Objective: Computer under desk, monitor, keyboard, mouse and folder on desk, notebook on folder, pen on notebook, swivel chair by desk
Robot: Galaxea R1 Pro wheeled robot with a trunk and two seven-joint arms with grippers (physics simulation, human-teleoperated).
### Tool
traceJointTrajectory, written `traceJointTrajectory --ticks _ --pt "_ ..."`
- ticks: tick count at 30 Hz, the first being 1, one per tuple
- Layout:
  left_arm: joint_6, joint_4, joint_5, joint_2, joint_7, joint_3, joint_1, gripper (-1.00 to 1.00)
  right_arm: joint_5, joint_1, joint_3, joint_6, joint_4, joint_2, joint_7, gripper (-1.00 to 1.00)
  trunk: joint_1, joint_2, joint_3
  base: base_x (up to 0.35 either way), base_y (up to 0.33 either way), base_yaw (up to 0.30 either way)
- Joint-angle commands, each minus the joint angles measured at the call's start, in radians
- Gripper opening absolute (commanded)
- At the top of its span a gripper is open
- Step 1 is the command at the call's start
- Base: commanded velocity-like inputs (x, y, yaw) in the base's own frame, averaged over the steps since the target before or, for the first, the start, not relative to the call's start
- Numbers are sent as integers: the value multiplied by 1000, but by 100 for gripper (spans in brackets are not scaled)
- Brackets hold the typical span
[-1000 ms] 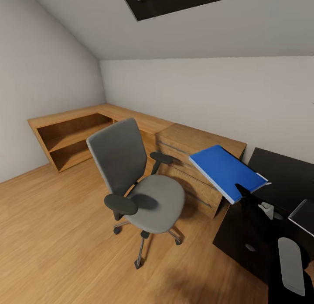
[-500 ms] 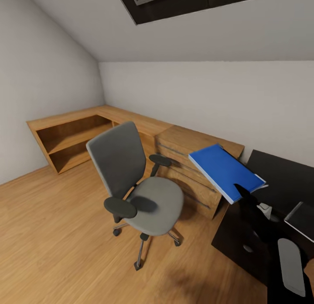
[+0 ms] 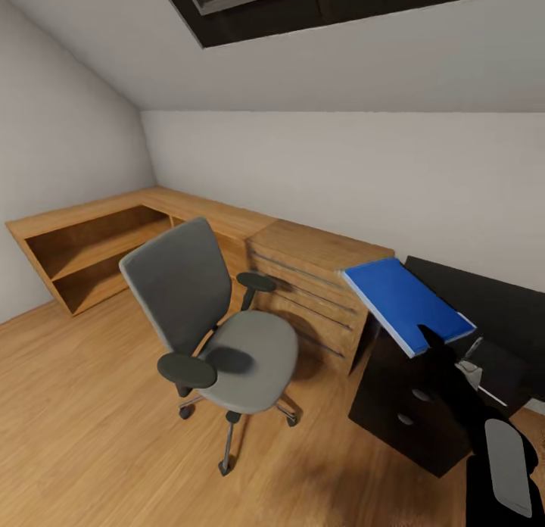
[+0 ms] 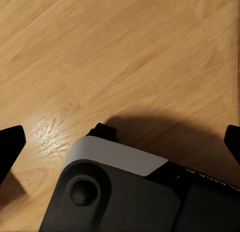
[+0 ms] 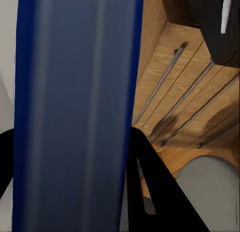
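A light wooden floor [image 3: 91, 436] covers the room. The swivel chair [image 3: 219, 338] stands on it on its castors, left of centre. At the right the black bench [image 3: 484, 315] stands on the floor, its drawer unit [image 3: 412, 410] nearest. Light wooden cabinets [image 3: 227, 247] run along the far wall and round the left corner, just beside the bench's left end.

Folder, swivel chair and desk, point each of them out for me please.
folder [image 3: 401, 300], head view, middle of its blue cover.
swivel chair [image 3: 253, 353], head view, centre of the grey seat pad.
desk [image 3: 484, 307], head view, bare patch of the glossy black top.
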Motion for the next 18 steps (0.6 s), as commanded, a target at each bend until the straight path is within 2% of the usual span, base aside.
traceJointTrajectory --ticks 1,10,15,18 --pt "4 -3 6 1 6 -2 0 100 -6 -1 -4 -1 2 1 -3 -100 0 -1 -1 0 0 -262" --pt "2 -1 6 1 6 -2 0 100 -7 -1 -8 -131 91 -35 -11 -100 0 -1 -1 0 0 -265" --pt "-48 16 6 1 6 -3 0 100 -8 -1 -7 -246 132 -65 -10 -100 0 -1 -1 0 0 -280" --pt "-57 18 6 1 6 -3 0 100 -8 -1 -7 -257 141 -68 -10 -100 0 -1 -1 0 0 -292"
